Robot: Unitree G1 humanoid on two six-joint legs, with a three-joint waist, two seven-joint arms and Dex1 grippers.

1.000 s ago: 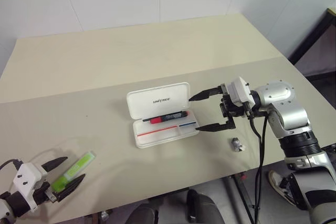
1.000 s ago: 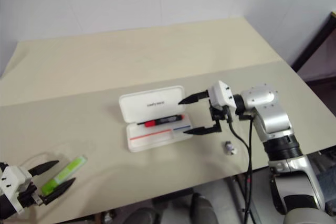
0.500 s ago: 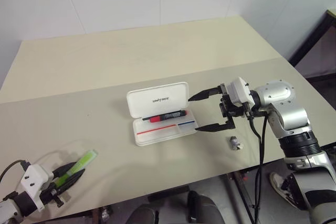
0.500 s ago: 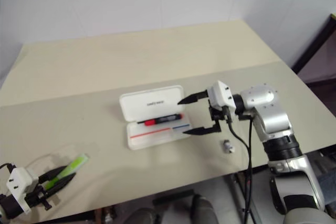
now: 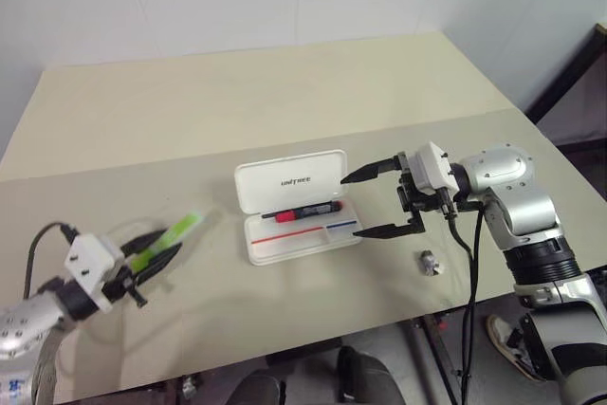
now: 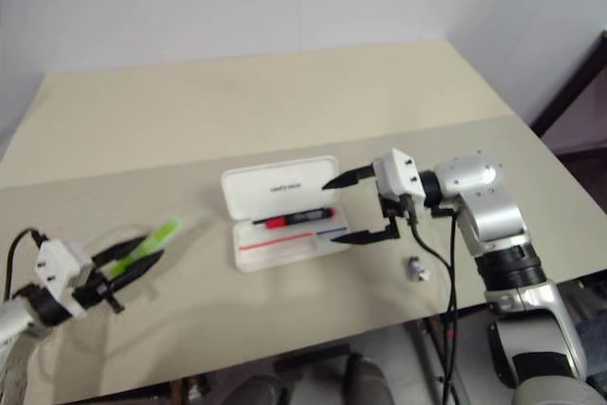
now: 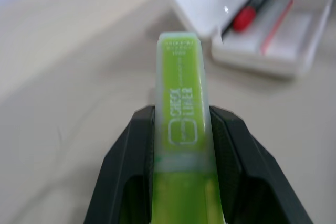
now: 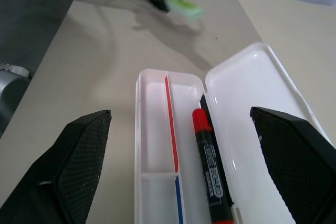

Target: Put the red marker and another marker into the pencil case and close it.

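So, roughly halfway. The red marker already lies in the open pencil case, centre of the head view, tucked along the back of the tray just under the raised lid. One of two markers is in.

The green highlighter is off the table, clamped between the fingers of the left gripper at lower left of frame, well apart from the case. In the left wrist view the pads pinch its barrel on both sides, and its tip points toward the case at upper right.

The right gripper hovers just beside the case's right end, centre-right of frame, jaws wide apart and holding nothing. A small grey stub sits on the table below it, not part of the job.

Left to do, as I read it: carry the highlighter over, drop it into the tray's free front compartment, then fold the lid shut.
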